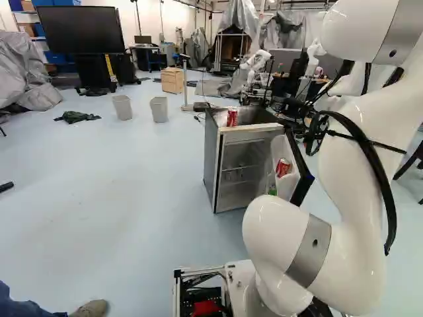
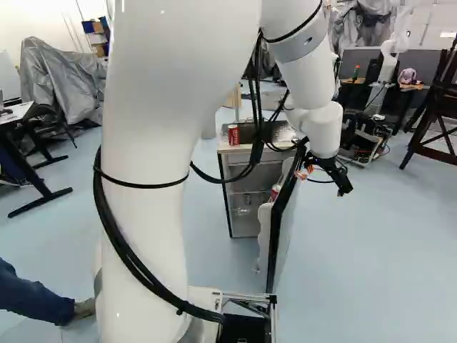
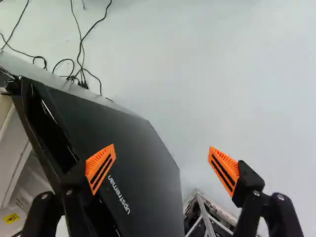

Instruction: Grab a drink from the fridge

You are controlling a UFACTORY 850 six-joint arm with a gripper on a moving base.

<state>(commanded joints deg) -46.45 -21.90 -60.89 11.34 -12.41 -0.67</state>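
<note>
In the right base view my gripper hangs just beyond the right side of the swung-out fridge door. The wrist view shows the gripper with its orange-padded fingers wide apart and nothing held; one finger overlaps the door's black outer face, the other is over floor. The small fridge stands with its door open. One red can is on its top, and another red can sits in the door shelf, above something green. Whether a finger touches the door I cannot tell.
Cables lie on the floor by the fridge. Two grey bins, a wooden box and dark green cloth are farther off. Another robot stands behind. A person's shoe and leg show close at the left of the base.
</note>
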